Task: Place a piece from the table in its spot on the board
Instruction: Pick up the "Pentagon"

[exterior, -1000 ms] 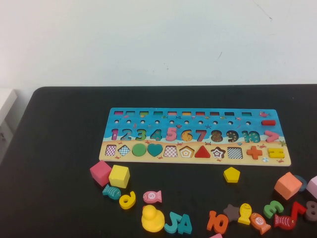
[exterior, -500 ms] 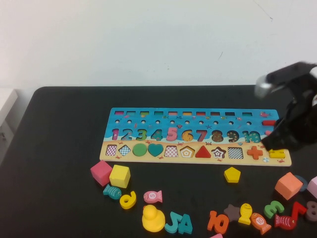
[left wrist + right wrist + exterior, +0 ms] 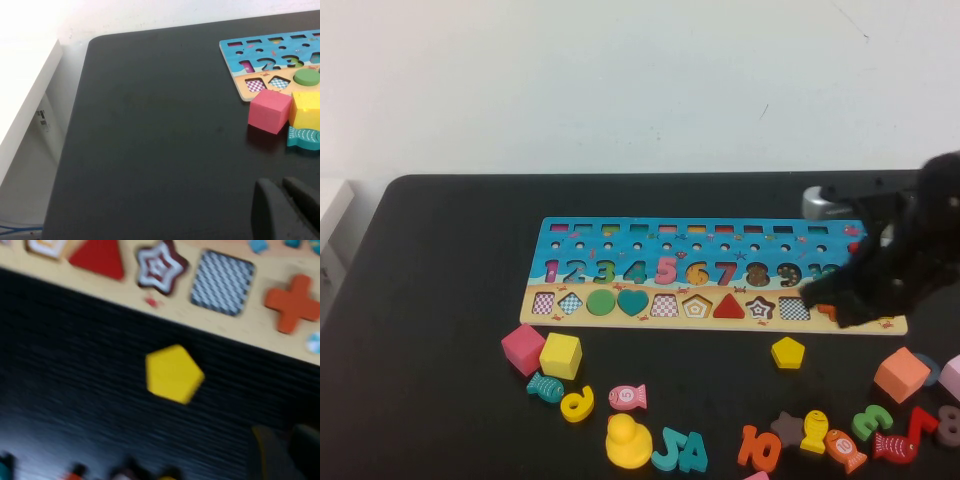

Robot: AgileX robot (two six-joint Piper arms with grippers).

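Lying flat on the black surface (image 3: 440,300), the yellow pentagon piece (image 3: 787,352) sits just in front of the long wooden board (image 3: 620,232), near its right part and apart from its edge. The right wrist view shows the same piece (image 3: 174,373) below the star hollow (image 3: 161,266) and the checkered square hollow (image 3: 223,282), with nothing touching it. The pentagon hollow (image 3: 696,307) on the sandy band is empty; it lies between a checkered square and the red triangle (image 3: 728,306), well to the left of the piece.

The right end effector (image 3: 840,300) hangs over the right end of the board, above the orange cross area, and it hides that corner. It is blurred — whether its fingers are released or clenched cannot be told, and it holds nothing that can be seen.

The left end effector (image 3: 285,207) is out of the high view, in front of the visible surface, its two dark fingers pressed together — clenched on nothing. Beyond it stand the pink cube (image 3: 270,111) and the yellow cube (image 3: 306,109), just before the left end of the board.
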